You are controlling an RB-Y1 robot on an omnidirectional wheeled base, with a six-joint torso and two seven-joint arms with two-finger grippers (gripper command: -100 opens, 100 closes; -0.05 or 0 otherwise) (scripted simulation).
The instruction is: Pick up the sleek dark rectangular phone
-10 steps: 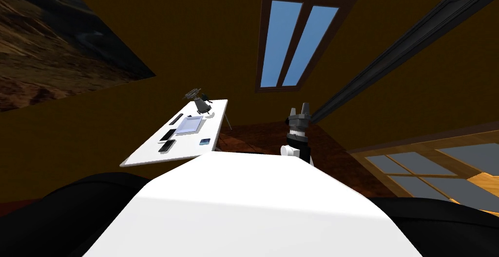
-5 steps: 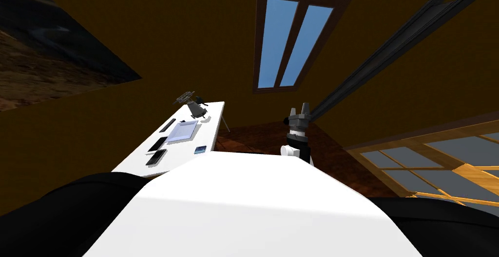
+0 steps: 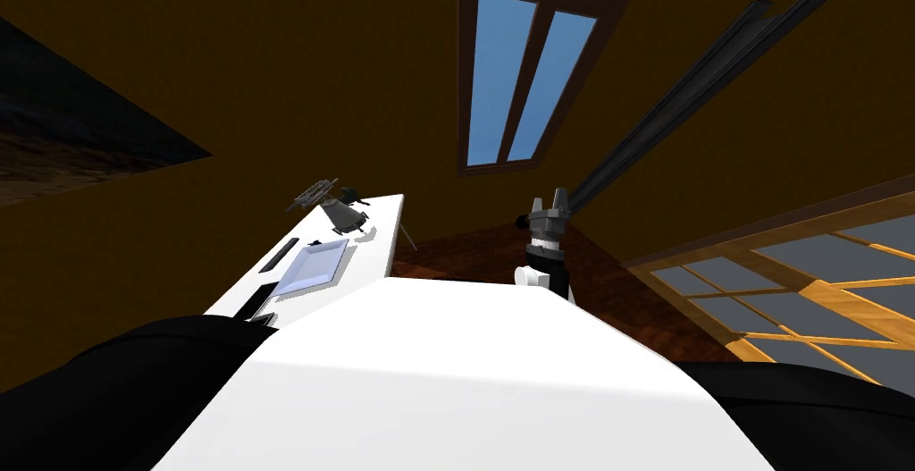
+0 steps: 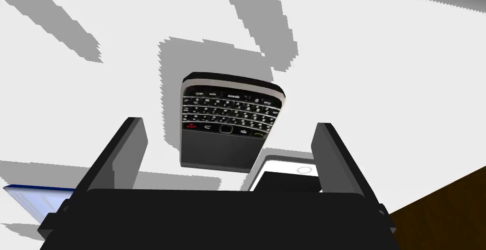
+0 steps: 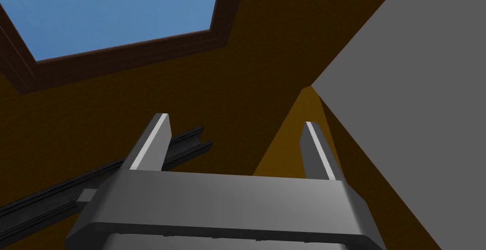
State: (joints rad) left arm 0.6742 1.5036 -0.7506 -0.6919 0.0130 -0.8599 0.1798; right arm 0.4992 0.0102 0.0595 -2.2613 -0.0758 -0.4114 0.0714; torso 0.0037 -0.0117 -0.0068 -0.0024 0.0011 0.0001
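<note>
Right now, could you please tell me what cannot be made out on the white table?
White phone with a round button: left wrist view, mostly behind the left gripper.
Blue-edged flat thing: same view, likewise cut off.
Small dark things far along the white table: head view, too small.

Ochre walls [image 3: 268,63] w/ tall blue window [image 3: 509,81], white desk [image 3: 371,256], brown floor [image 3: 465,260]
</note>
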